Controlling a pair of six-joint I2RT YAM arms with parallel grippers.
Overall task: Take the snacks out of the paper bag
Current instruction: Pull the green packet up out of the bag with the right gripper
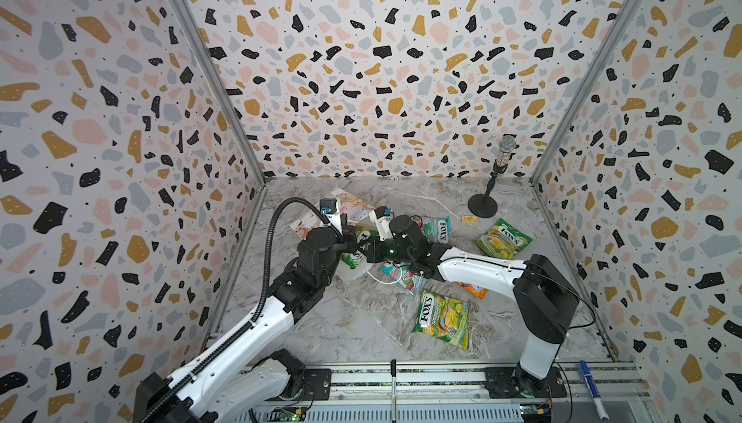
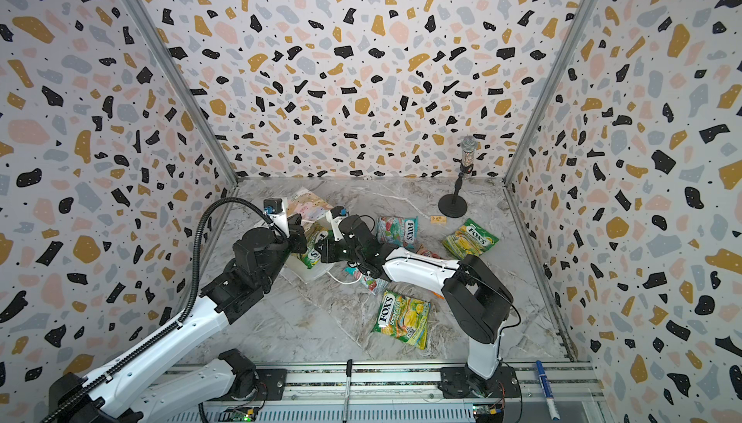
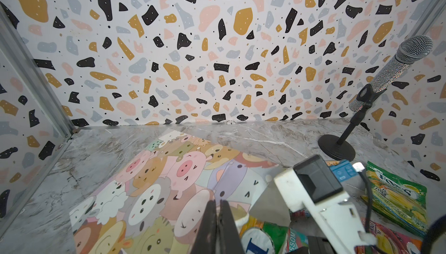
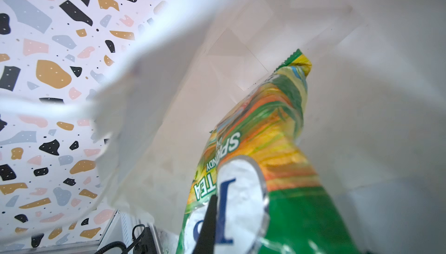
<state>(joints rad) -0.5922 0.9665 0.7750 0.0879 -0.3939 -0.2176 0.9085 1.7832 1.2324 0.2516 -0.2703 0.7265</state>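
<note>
1. Right wrist view: the right gripper [image 4: 210, 221] is clamped on a green-yellow packet [image 4: 265, 132] lettered "TEA", inside the white paper bag [image 4: 362, 96].
2. Left wrist view: the left gripper [image 3: 218, 226] is pinched closed on the bag's rim. Cartoon animals cover the bag's upper side.
3. In both top views the bag lies slightly left of centre on the marble table [image 1: 341, 320], with loose "FOX'S" packets [image 1: 441, 318] to its right.
4. Terrazzo-print walls [image 1: 361, 59] enclose the table, and a microphone [image 1: 500, 168] stands far right.
5. The right arm [image 1: 482, 270] hides most of an orange packet [image 1: 473, 290].
</note>
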